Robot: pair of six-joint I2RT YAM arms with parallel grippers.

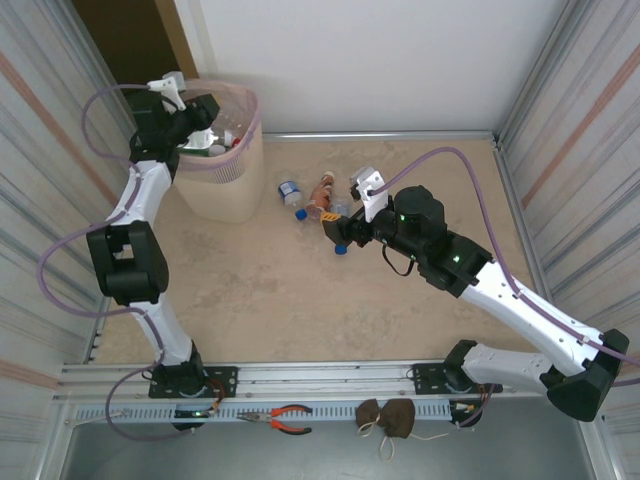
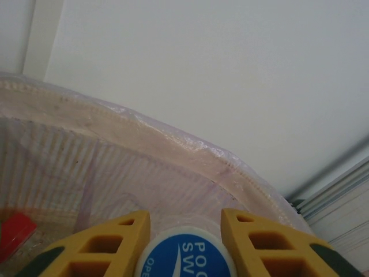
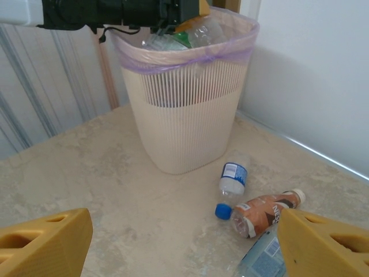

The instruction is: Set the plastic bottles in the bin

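1. My left gripper is clamped on a blue-labelled bottle, which fills the gap between my yellow fingers at the bottom centre of the left wrist view.
2. The bin stands at the upper left of the top view.
3. Governing relation: the blue-labelled bottle hangs over the bin mouth. The far rim crosses the left wrist view above my fingers, with the lined interior below them. I judge that releasing here drops it inside.
4. My right gripper is spread wide and empty.
5. A clear bottle and an orange-labelled bottle lie on the table at the lower right of the right wrist view. The orange-labelled bottle's long axis rises toward the right. Both are nearer my right arm.
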